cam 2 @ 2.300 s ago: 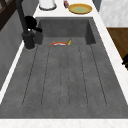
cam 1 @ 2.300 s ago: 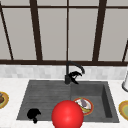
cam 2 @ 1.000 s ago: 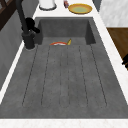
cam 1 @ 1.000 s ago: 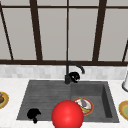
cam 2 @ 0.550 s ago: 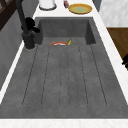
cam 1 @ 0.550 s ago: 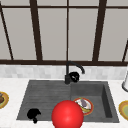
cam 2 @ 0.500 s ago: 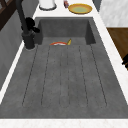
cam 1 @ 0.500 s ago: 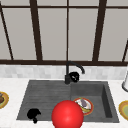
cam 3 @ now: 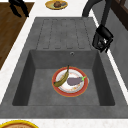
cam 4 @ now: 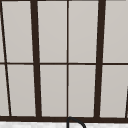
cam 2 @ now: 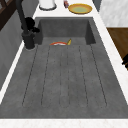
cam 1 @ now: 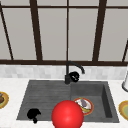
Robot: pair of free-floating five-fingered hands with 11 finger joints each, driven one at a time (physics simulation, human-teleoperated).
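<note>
My right hand (cam 1: 74, 76) hovers just right of the black faucet (cam 1: 67, 75), level with its base, fingers curled and holding nothing; it shows beside the faucet in the left side view (cam 2: 31, 24) and the right side view (cam 3: 102, 39). My left hand (cam 1: 33, 114) hangs in front of the counter's edge, left of the basin, fingers relaxed and pointing down, touching nothing (cam 3: 18, 6). In the basin lies a red-rimmed plate (cam 3: 57, 87) bearing a banana (cam 3: 62, 78) and an eggplant (cam 3: 74, 80). A big red sphere (cam 1: 67, 115) sits low in the front view, before the sink's front rim.
On the right counter stand a yellow plate (cam 1: 124, 109) and a white jar (cam 1: 125, 82). A plate with brown food (cam 1: 1, 99) rests on the left counter. The ridged drainboard (cam 2: 65, 75) spans the sink's left half. A window (cam 4: 67, 57) rises behind.
</note>
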